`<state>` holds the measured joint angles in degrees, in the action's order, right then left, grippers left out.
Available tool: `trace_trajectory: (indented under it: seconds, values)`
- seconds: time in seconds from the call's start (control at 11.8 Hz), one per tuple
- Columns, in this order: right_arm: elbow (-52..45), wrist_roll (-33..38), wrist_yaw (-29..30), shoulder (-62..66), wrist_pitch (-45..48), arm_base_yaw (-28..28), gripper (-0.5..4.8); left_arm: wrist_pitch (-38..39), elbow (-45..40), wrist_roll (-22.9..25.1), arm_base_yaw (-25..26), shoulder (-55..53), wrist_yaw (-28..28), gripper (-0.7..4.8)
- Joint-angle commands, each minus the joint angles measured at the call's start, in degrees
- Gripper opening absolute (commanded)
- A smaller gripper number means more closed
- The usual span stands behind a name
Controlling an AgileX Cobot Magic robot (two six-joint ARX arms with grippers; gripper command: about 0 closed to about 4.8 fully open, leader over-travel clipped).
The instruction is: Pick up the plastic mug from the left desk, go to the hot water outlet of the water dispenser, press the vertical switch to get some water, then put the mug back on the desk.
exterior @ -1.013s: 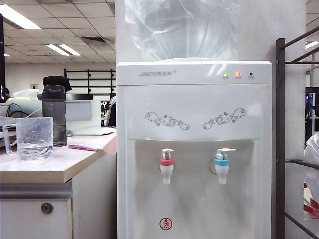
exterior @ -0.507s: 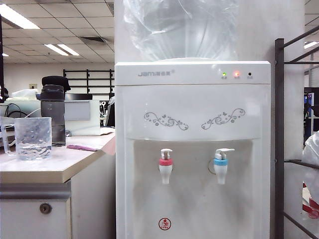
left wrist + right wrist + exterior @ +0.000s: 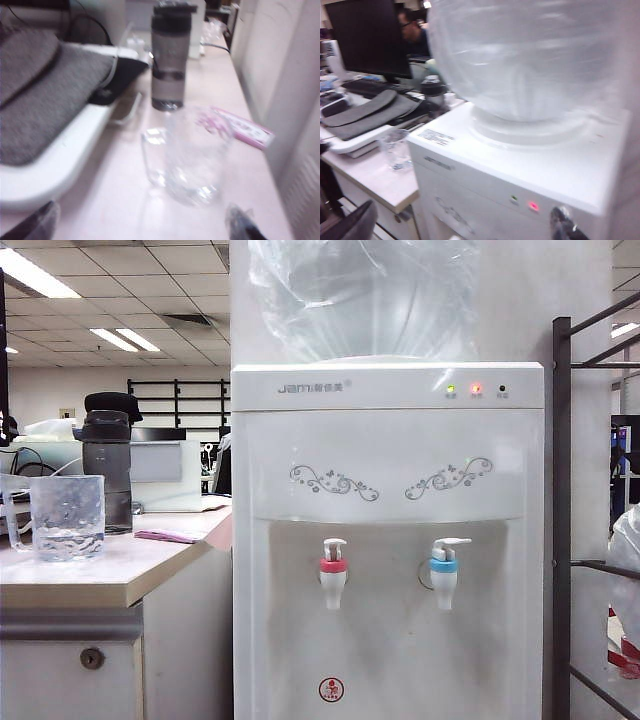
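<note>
Left wrist view looks down the left desk at the plastic mug, which stands upright near the desk's front edge, just ahead of the left tool. Only the 2 dark fingertips of that tool show, spread wide at the frame's lower corners, with nothing between them. A smoky-grey bottle with a black lid stands behind the mug, and a pink-printed packet lies beside it.

Risks, as a judgement: the mug is clear and blurred here, so its walls are hard to read; a misjudged approach could knock it over or push it into the bottle. It looks light, so a fingertip clipping its loop handle could spin it.

Exterior view shows the mug colourless, with dimpled walls, apart from the bottle. To the desk's right stands the water dispenser, with the hot water outlet wearing a red collar and its vertical switch on top; neither arm appears in this view.

Right wrist view sits high beside the dispenser's big bottle; the right tool is also spread, empty.
</note>
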<state>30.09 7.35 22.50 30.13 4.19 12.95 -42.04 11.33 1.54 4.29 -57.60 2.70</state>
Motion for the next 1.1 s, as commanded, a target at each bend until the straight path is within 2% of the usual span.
trace_trajectory:
  seconds: [0.08, 0.34, 0.42, 0.51, 0.59, 0.68, 0.76, 0.84, 1.01, 1.1]
  values:
    - [1.27, -1.77, -0.96, 9.22, 8.02, 8.90, 4.79, -11.47, 2.47, 0.61, 0.09, -15.63, 2.58, 4.79]
    - [3.56, -1.86, -1.90, 17.03, 8.24, 15.52, 4.79, -15.41, 7.98, 0.63, 0.09, -27.91, 2.47, 4.79]
    - [5.99, -2.93, -2.01, 22.18, 10.05, 18.93, 4.79, -16.26, 17.14, 1.46, 1.22, -40.06, 3.69, 4.79]
    - [5.99, -3.13, -3.08, 22.10, 10.49, 18.75, 4.79, -16.35, 27.34, 1.44, 2.23, -51.43, 6.27, 4.79]
    - [5.99, -3.15, -3.10, 22.10, 10.08, 18.75, 4.79, -16.35, 29.92, 1.44, 2.23, -53.99, 6.19, 4.79]
    - [5.99, -3.10, -3.08, 22.10, 9.64, 18.78, 4.79, -16.33, 30.18, 1.44, 2.21, -54.27, 6.05, 3.49]
    - [5.99, -3.13, -3.10, 22.03, 9.49, 18.78, 4.79, -17.11, 30.18, 1.33, 2.21, -54.25, 6.01, -0.24]
    - [5.99, -3.10, -3.08, 21.97, 9.55, 18.75, 4.79, -17.97, 30.18, 1.05, 2.23, -54.25, 3.32, -0.07]
    - [5.99, -3.10, -3.06, 21.53, 9.70, 18.75, 4.79, -18.08, 29.90, 1.03, 2.21, -53.62, 0.15, -0.07]
    - [6.01, -7.87, -10.45, 14.01, 1.38, 18.53, 4.28, -15.06, 29.51, -1.53, 1.95, -42.64, -9.55, -0.07]
